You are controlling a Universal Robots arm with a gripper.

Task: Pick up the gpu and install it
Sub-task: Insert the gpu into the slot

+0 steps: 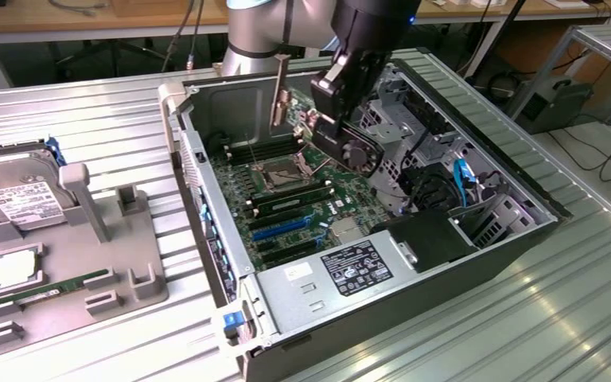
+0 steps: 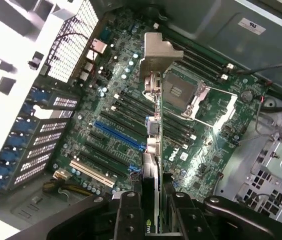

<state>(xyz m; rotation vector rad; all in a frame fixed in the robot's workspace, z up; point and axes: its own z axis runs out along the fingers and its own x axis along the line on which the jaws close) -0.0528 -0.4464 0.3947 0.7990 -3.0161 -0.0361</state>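
The card [image 2: 152, 170] is held in the gripper [image 2: 153, 212], with one finger pressed on each flat face near the middle of its length. It is carried in the air above the motherboard [image 2: 106, 100], inside the open computer case [image 1: 518, 231], and is not yet seated in any slot.

In the wrist view it is seen edge-on: thin, flat and dark, with a bent silvery bracket [image 2: 157, 52] at the far end. In the exterior view a round black fan [image 1: 361, 151] can be made out on one face.

Handling, as judged:
- The card is taken to be light and stiff.
- It is thought fragile at the fan and the contact edge.
- A hold across the bare faces, clear of the fan, is judged safest.

A long blue slot [image 2: 118, 135] is noted on the board below. A hard drive [image 1: 25, 195] is left on the grey tray [image 1: 125, 298], well apart.
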